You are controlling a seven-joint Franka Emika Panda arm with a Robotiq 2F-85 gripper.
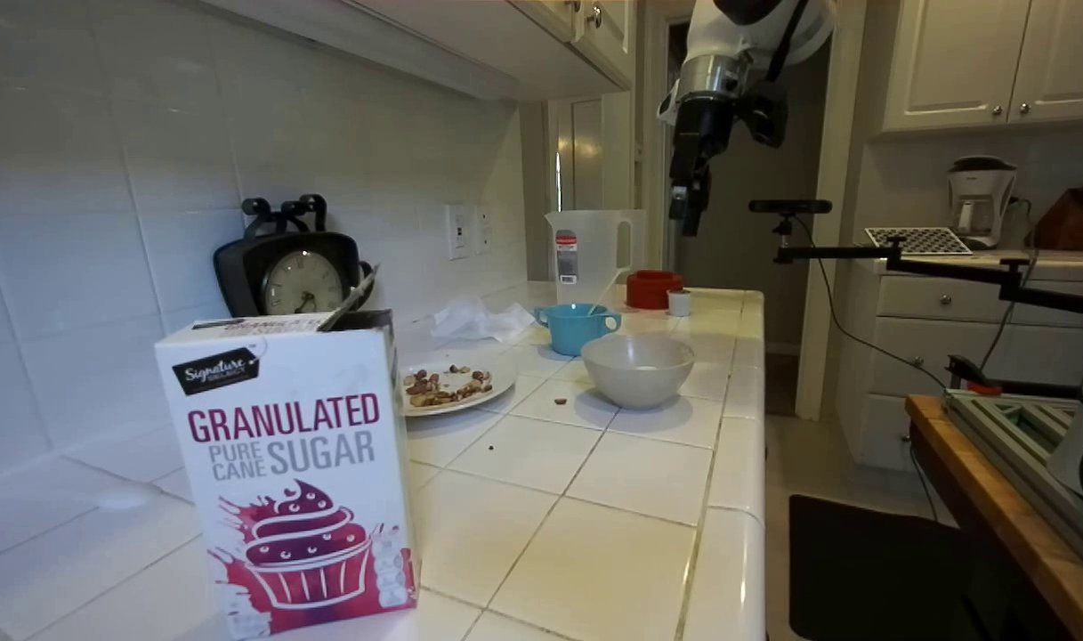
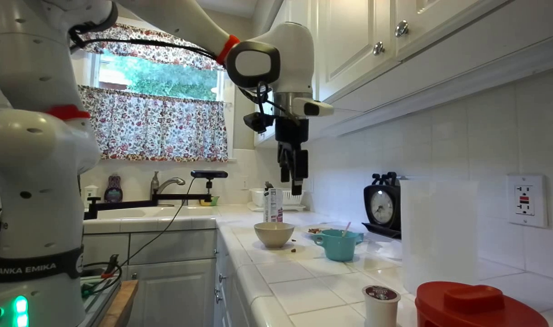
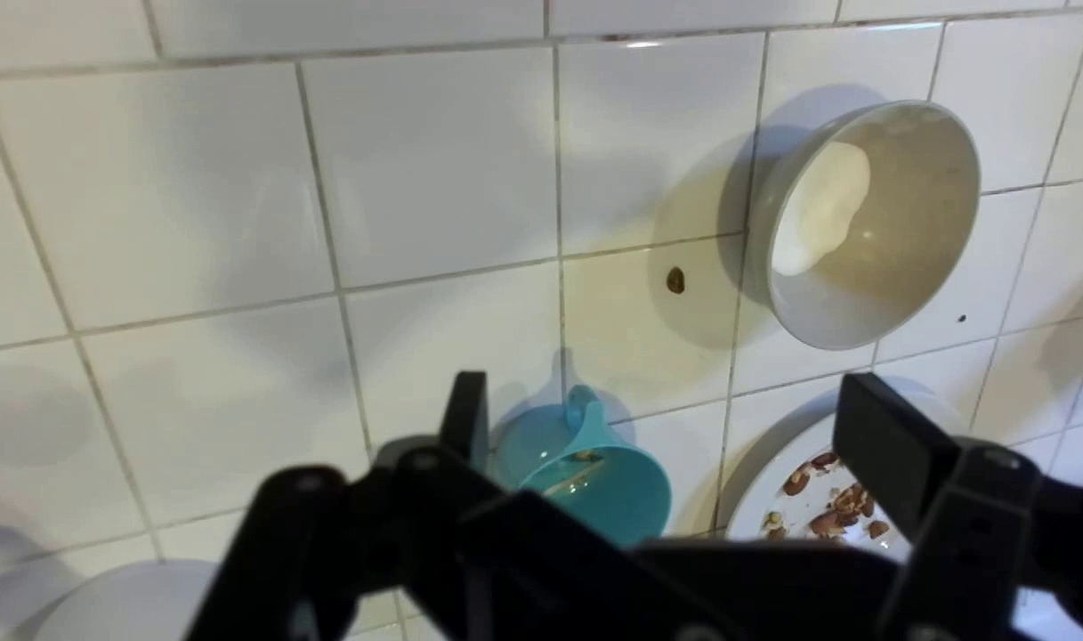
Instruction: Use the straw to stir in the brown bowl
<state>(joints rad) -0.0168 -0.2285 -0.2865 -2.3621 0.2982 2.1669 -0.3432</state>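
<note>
Plainly, your straw [image 2: 347, 229] stands slanted in the cup [image 2: 340, 247], its upper end above the rim; that lean likely helps you, since it leaves a free end to pinch. The cup's handles stick out at its sides, so a careless descent may catch one and tip it. Your gripper [image 3: 666, 405] hangs above the counter [image 1: 621, 534], pointing down, fingers well apart with nothing between them. That height probably lets you line up before lowering; in the wrist view the cup shows below the gap, partly hidden by the gripper.

The only bowl that shows in any view is the pale bowl [image 3: 901, 231], upright near the counter's front edge and near the cup, which should make for a short carry. Whether it is the brown bowl meant, you cannot tell, so settle that before you dip anything.

Inside the pale bowl lies a white patch [image 3: 821, 209], sugar or liquid, too unclear to name; the box [image 1: 283, 472] with its flap up makes sugar a fair guess. In the cup, the straw is all you can be sure of. The plate [image 1: 503, 381] bears broken nuts [image 3: 844, 509], and a stray bit [image 3: 675, 279] lies on the counter beside the pale bowl. The pitcher [image 1: 594, 245] stands uncovered, with the lid [image 2: 480, 309] beside it, perhaps for filling, and the pod [image 2: 381, 306] near the lid.
</note>
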